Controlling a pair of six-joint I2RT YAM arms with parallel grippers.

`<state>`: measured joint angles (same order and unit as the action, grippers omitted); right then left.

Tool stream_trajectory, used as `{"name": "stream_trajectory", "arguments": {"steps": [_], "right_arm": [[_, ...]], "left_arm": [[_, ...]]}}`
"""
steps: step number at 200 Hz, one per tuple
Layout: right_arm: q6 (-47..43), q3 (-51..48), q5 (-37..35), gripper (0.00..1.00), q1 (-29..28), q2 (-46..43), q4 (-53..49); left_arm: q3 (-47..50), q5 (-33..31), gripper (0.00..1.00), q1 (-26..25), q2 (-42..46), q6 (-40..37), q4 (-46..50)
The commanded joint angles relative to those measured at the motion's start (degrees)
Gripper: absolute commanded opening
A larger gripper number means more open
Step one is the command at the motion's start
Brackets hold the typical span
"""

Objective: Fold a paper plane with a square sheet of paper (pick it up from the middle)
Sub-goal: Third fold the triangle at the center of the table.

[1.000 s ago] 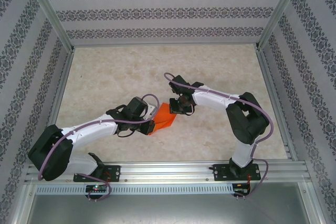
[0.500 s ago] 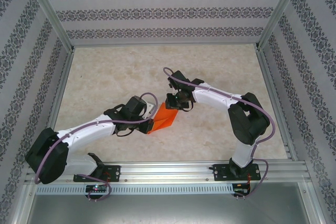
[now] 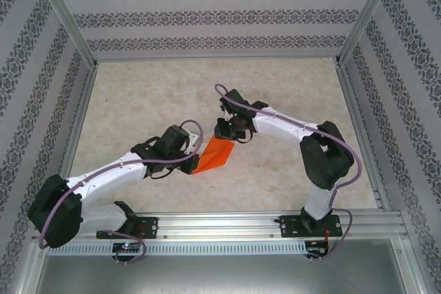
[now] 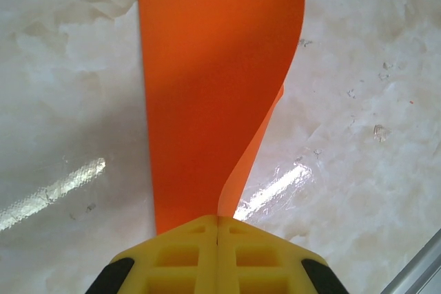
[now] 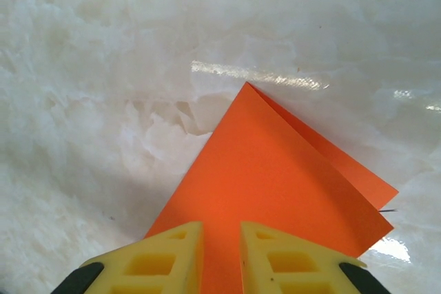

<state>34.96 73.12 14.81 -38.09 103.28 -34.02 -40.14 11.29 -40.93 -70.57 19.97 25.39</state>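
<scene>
Left wrist view: the left gripper point(image 4: 218, 219) has its yellow fingers pressed together on one end of the folded orange sheet of paper point(image 4: 207, 67), near the middle of the marbled table point(image 4: 358, 101). In the right wrist view, the right gripper point(image 5: 220, 228) has its jaws a slit apart over the sheet's other end.

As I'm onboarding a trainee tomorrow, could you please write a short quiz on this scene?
1. True or false: the left pincer is shut on the orange paper.
2. The right pincer stands: A at the paper's edge; B by the far wall; C over the rail.
3. Fill in: the pincer fingers are coloured ____.
Key: 1 true; 2 A; 3 yellow.
</scene>
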Motion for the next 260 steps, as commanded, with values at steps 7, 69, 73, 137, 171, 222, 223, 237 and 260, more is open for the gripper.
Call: {"name": "stream_trajectory", "arguments": {"steps": [7, 69, 73, 137, 171, 222, 223, 237, 260], "right_arm": [[-0.5, 0.7, 1.8, 0.21, 0.0, 1.4, -0.9], [0.4, -0.6, -1.4, 0.21, 0.6, 2.8, -3.2], [0.6, -0.7, -1.4, 0.21, 0.5, 2.8, -3.2], [3.5, -4.6, 0.1, 0.19, 0.1, 3.7, 3.2], [3.5, -3.6, 0.3, 0.18, 0.4, 4.2, 3.8], [3.0, -3.1, 1.3, 0.14, 1.0, 8.1, 5.5], [3.0, -3.1, 1.1, 0.14, 1.0, 8.1, 5.4], [2.2, -3.0, -1.2, 0.14, 0.9, 8.5, 3.5], [0.3, -4.4, -3.2, 0.13, 0.9, 8.3, 2.5]], "left_arm": [[-2.4, 4.5, 0.06, 0.6, -2.5, -0.7, -0.5], [-5.8, 12.4, 0.07, -0.3, -11.3, 0.9, -3.6], [-6.0, 12.7, 0.07, -0.5, -11.7, 1.1, -4.0], [-10.6, 14.1, 0.06, -3.6, -18.6, 2.5, -5.3], [-11.4, 14.2, 0.06, -3.6, -20.0, 2.5, -5.8], [-13.0, 13.5, 0.06, -3.6, -22.1, 0.1, -3.6], [-13.0, 13.4, 0.06, -3.6, -22.2, 0.0, -3.6], [-13.2, 12.6, 0.06, -3.6, -22.4, -0.8, -2.7], [-13.8, 11.3, 0.06, -2.6, -22.4, -2.9, -0.6]]}}
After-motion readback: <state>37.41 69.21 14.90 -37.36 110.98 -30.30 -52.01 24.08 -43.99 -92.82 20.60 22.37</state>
